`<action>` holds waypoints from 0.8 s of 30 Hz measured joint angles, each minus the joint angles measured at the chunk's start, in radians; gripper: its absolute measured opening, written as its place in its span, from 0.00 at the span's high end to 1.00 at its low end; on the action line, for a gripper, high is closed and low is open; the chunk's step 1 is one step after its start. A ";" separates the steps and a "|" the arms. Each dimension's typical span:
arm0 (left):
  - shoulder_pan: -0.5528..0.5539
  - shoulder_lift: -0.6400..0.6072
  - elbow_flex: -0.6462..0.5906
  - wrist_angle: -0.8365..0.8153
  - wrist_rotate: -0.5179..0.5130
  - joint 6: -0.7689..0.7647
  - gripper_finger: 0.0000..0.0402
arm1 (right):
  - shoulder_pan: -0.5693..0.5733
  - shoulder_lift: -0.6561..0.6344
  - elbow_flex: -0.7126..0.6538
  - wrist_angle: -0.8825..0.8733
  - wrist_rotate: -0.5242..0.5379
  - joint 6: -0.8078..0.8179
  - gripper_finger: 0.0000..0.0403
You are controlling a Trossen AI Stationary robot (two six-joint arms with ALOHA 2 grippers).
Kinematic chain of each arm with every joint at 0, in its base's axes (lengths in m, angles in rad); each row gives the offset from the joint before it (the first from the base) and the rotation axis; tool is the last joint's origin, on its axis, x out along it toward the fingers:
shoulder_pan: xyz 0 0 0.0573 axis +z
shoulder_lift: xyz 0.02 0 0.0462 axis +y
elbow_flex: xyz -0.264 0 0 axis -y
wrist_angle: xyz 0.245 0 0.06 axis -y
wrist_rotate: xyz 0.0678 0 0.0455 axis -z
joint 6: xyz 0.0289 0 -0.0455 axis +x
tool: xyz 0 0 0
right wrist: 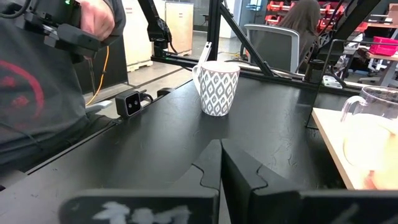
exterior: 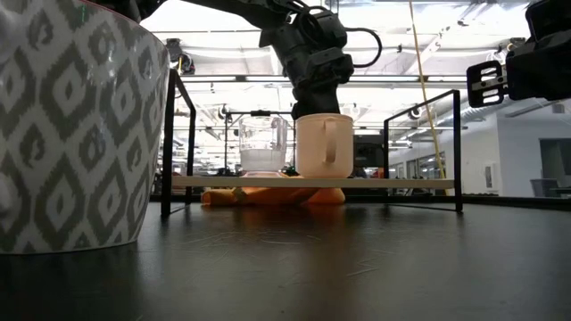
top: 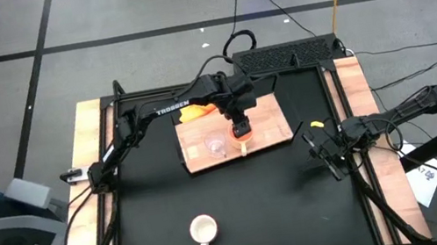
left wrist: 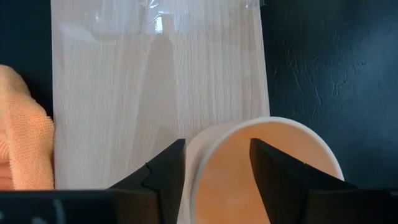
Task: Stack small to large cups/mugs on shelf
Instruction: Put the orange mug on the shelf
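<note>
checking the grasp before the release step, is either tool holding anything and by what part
The left tool is open and holds nothing, astride the yellow-orange mug's rim, one finger inside and one outside, on the wooden shelf. The right tool is shut and holds nothing.

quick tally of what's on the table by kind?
Mugs with handles: 2, the yellow-orange mug and the white patterned mug
Clear glass cups: 1, the glass cup
Wooden boards: 1, the board
Orange cloths: 1, the cloth
Total: 5
</note>
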 joint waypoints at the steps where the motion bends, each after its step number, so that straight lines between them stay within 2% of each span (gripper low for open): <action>1: 0.000 0.000 0.000 -0.002 0.000 0.005 0.58 | 0.000 0.000 0.000 0.000 0.000 0.000 1.00; 11: 0.000 0.000 0.000 -0.015 0.000 0.013 0.86 | 0.000 0.000 0.000 0.000 0.000 -0.004 1.00; 16: 0.000 0.000 0.000 -0.015 0.001 0.015 0.96 | 0.000 0.000 0.000 0.007 0.000 -0.004 1.00; 20: 0.000 0.000 0.000 -0.018 0.000 0.031 0.97 | 0.000 0.000 0.000 0.008 0.000 -0.001 1.00; 24: 0.000 0.000 0.000 -0.018 0.001 0.049 0.88 | 0.000 0.000 0.000 0.008 0.000 -0.001 1.00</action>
